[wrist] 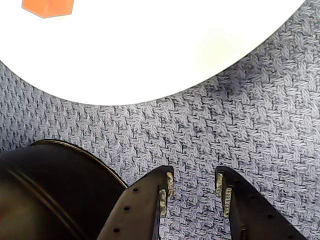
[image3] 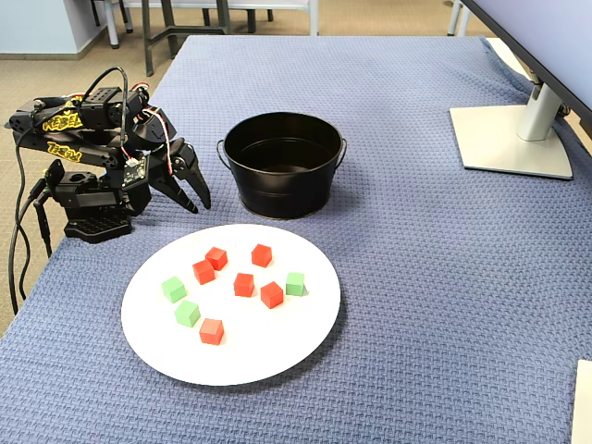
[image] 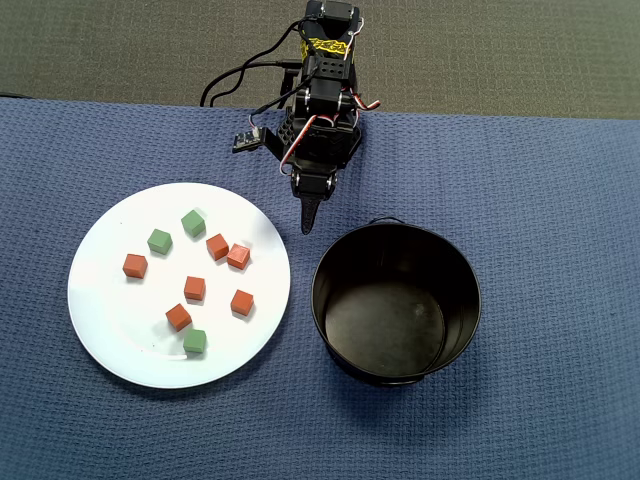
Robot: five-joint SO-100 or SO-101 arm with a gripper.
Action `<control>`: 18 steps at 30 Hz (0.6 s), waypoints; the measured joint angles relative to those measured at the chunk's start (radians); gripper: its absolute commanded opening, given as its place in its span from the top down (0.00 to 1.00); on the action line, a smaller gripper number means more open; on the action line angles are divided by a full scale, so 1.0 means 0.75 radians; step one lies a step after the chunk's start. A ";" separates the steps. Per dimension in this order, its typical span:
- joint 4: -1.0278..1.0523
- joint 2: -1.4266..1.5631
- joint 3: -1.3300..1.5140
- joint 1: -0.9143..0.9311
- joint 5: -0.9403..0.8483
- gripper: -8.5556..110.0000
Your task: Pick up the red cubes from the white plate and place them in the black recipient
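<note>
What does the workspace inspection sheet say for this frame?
Surface: blue woven cloth, flat.
Job's things: six small orange-red cubes and three green cubes on the round glossy white plate; deep black metal pot empty.
Clutter: nothing seen.
Gripper: two-finger gripper open, empty, above cloth between plate and pot.
Cables: black cables behind the arm.
Surroundings: grey monitor stand, chair legs beyond the table.

My black plastic gripper (wrist: 192, 192) has matt fingers with rough, pale pads (wrist: 223, 195). The coarse blue woven cloth (image: 560, 200) looks knobbly. The round white plate (image3: 277, 356) is smooth and glossy, the small orange-red cubes (image3: 244, 284) matt, and the black metal pot (image: 395, 300) shines inside.
</note>
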 measured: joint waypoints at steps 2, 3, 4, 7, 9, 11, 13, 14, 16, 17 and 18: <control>0.004 -0.014 -0.002 0.002 -0.012 0.93; 0.025 -0.047 -0.027 0.006 -0.039 0.93; 0.041 -0.080 -0.070 0.008 -0.057 0.93; 0.049 -0.096 -0.137 0.014 -0.080 0.93; 0.049 -0.108 -0.149 0.014 -0.084 0.93; 0.049 -0.110 -0.153 0.018 -0.088 0.93; 0.049 -0.110 -0.153 0.018 -0.092 0.93; 0.049 -0.115 -0.160 0.022 -0.094 0.93; 0.049 -0.141 -0.200 0.055 -0.100 0.90; 0.061 -0.157 -0.233 0.078 -0.108 0.87; 0.078 -0.178 -0.268 0.102 -0.123 0.85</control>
